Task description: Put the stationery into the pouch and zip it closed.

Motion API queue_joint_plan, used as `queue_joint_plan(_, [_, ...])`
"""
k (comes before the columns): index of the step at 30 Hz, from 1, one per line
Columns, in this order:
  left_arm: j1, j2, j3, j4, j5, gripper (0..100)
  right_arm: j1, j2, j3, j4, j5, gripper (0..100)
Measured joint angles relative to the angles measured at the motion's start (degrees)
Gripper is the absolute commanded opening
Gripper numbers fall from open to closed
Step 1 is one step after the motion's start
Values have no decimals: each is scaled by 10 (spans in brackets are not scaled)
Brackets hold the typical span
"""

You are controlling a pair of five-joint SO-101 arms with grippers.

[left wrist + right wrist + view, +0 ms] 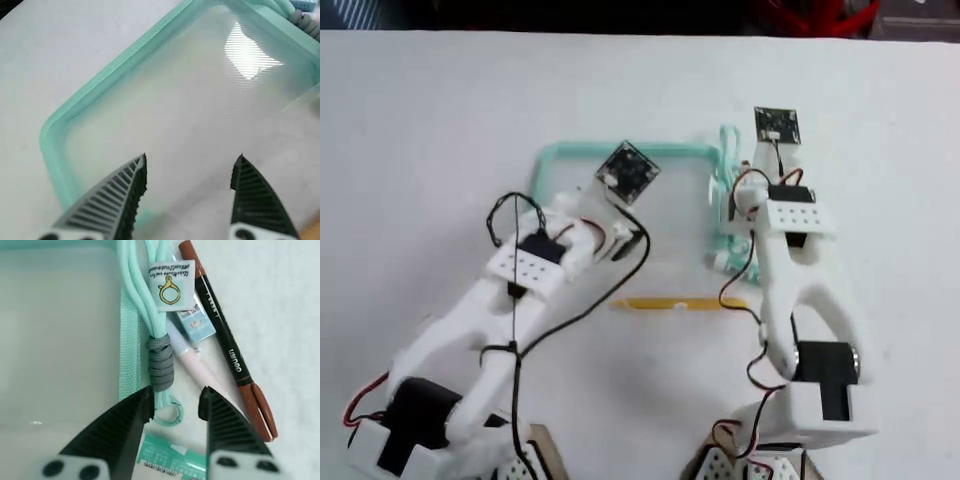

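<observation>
The clear pouch (665,200) with mint trim lies flat at the table's middle. My left gripper (192,165) hovers open over the pouch (190,100), near its rounded corner, with nothing between the fingers. My right gripper (176,400) is open above the pouch's side edge, straddling the mint lanyard cord (160,362) and its clasp ring (169,415). Beside the cord lie a pale pink pen (192,365), a brown pen (227,340) and a small printed eraser (196,324). A yellow pen (675,303) rests on the table just in front of the pouch, between the arms.
Both arms' bases stand at the near edge, with the left arm (520,270) over the pouch's left side and the right arm (790,215) over its right. Black and red cables trail across the table. White tabletop spreads wide to the far left and right.
</observation>
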Motion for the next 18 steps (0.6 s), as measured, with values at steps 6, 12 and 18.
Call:
queue_joint_plan(6, [0,0,0,0,0,271,1,18,-22,-10,0,155])
queue_joint_plan(12, [0,0,0,0,0,271,1,71,-58,-10,0,155])
queue_joint_plan(18, [0,0,0,0,0,271,1,101,-87,-10,0,155])
